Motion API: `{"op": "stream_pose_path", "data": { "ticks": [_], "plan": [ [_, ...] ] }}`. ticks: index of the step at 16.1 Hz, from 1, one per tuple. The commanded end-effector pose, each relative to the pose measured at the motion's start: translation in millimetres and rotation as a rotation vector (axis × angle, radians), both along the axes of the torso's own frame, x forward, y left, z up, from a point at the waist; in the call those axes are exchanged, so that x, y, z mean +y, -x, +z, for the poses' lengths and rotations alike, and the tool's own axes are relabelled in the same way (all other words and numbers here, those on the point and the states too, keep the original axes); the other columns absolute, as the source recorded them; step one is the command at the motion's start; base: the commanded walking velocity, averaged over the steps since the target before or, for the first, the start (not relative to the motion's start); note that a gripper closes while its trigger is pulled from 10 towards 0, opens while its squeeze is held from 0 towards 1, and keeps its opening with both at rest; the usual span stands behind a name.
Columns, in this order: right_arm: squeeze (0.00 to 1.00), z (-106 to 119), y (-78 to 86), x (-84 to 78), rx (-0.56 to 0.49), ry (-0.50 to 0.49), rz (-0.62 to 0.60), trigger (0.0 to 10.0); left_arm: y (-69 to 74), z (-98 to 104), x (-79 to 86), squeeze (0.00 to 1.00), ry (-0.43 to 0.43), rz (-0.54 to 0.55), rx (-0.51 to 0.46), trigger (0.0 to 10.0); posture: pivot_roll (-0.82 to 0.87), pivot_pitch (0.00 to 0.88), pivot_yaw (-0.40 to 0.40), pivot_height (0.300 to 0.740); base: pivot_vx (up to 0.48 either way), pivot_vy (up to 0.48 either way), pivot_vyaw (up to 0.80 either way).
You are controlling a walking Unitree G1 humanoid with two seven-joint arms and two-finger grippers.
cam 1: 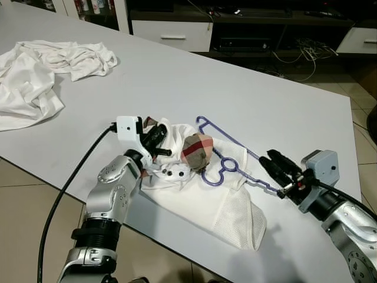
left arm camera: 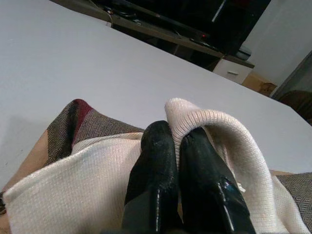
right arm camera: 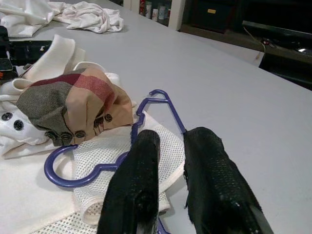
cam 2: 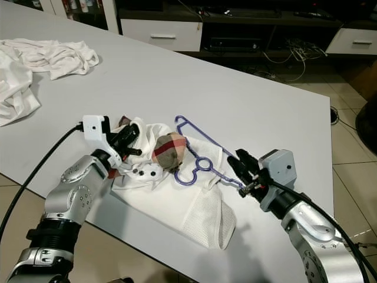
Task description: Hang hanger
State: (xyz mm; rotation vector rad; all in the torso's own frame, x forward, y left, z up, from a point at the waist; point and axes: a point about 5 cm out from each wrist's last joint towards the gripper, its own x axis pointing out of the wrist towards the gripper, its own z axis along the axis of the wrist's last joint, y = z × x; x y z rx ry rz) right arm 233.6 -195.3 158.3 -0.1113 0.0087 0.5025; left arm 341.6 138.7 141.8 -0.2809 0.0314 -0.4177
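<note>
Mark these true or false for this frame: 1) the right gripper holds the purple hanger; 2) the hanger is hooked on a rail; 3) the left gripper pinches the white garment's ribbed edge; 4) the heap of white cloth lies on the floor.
1) True: the right gripper is shut on an end of the purple hanger.
2) False: it lies on the white garment on the table.
3) True: the left gripper is shut on ribbed cream fabric.
4) False: the heap of white cloth lies on the table, towards the far left.
</note>
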Motion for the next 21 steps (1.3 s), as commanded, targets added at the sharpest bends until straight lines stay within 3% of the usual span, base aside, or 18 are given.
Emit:
{"op": "stream_pose_path", "data": {
  "ticks": [1, 2, 3, 4, 5, 10, 11, 12, 13, 14, 15, 18, 21],
  "plan": [
    [0.00, -1, -0.6, -1.7, -0.007, 0.006, -0.022, 10.0, 0.7, -1, -2.2, 0.00, -0.009, -0.013, 0.003, 10.0, 0.00, 0.000, 0.000, 0.740, 0.000, 0.000, 0.00],
    [0.00, -12, -9.1, -2.7, -0.022, 0.142, -0.016, 10.0, -1.1, 1, -0.7, 0.00, -0.035, -0.028, -0.004, 10.0, -0.05, 0.114, 0.000, 0.740, 0.000, 0.000, 0.00],
    [0.15, -18, -10.4, -0.8, -0.017, 0.186, 0.018, 10.0, -1.9, 2, 0.1, 0.00, -0.047, -0.034, -0.007, 10.0, -0.05, 0.114, 0.000, 0.740, 0.000, 0.000, 0.00],
    [0.15, -18, -9.4, 0.4, -0.011, 0.180, 0.030, 10.0, -1.9, 2, 0.1, 0.00, -0.047, -0.034, -0.008, 10.0, -0.05, 0.114, 0.000, 0.740, 0.000, 0.000, 0.00],
    [1.00, -19, -8.3, 1.5, -0.006, 0.174, 0.043, 10.0, -2.0, 2, 0.3, 0.00, -0.047, -0.034, -0.008, 10.0, -0.05, 0.112, 0.004, 0.740, 0.000, 0.000, 0.00],
    [1.00, -28, 1.3, 9.7, 0.040, 0.180, 0.166, 10.0, -2.3, 3, 1.7, 0.00, -0.053, -0.037, -0.009, 10.0, -0.05, 0.114, 0.009, 0.740, 0.000, 0.000, 0.00],
    [0.71, -31, 2.7, 9.4, 0.050, 0.194, 0.182, 10.0, -2.3, 3, 1.7, 0.00, -0.053, -0.038, -0.009, 10.0, -0.05, 0.115, 0.010, 0.740, 0.000, 0.000, 0.00],
    [0.34, -36, 4.4, 8.0, 0.068, 0.222, 0.200, 10.0, -2.3, 3, 1.5, 0.00, -0.053, -0.040, -0.009, 10.0, -0.05, 0.116, 0.011, 0.740, 0.000, 0.000, 0.00],
    [0.34, -39, 3.8, 6.2, 0.074, 0.240, 0.197, 10.0, -2.2, 3, 1.5, 0.00, -0.054, -0.040, -0.008, 10.0, -0.05, 0.117, 0.013, 0.740, 0.000, 0.000, 0.00],
    [0.12, -42, 1.6, 4.2, 0.079, 0.247, 0.188, 10.0, -2.2, 3, 1.4, 0.00, -0.054, -0.042, -0.007, 10.0, -0.05, 0.118, 0.014, 0.740, 0.000, 0.000, 0.00],
    [0.02, -46, -3.8, 1.5, 0.083, 0.236, 0.164, 10.0, -2.2, 3, 1.6, 0.00, -0.055, -0.044, -0.007, 10.0, -0.05, 0.119, 0.016, 0.740, 0.000, 0.000, 0.00],
    [0.00, -55, -26.0, -5.8, 0.102, 0.133, 0.043, 10.0, -2.1, 3, 0.6, 0.00, -0.057, -0.050, -0.006, 10.0, -0.04, 0.122, 0.023, 0.740, 0.000, 0.000, 0.00],
    [0.00, -63, -34.0, -6.3, 0.128, 0.107, 0.025, 10.0, -1.7, 4, 1.0, 0.00, -0.059, -0.052, -0.005, 10.0, -0.03, 0.124, 0.026, 0.740, 0.000, 0.000, 0.00]
  ]
}}
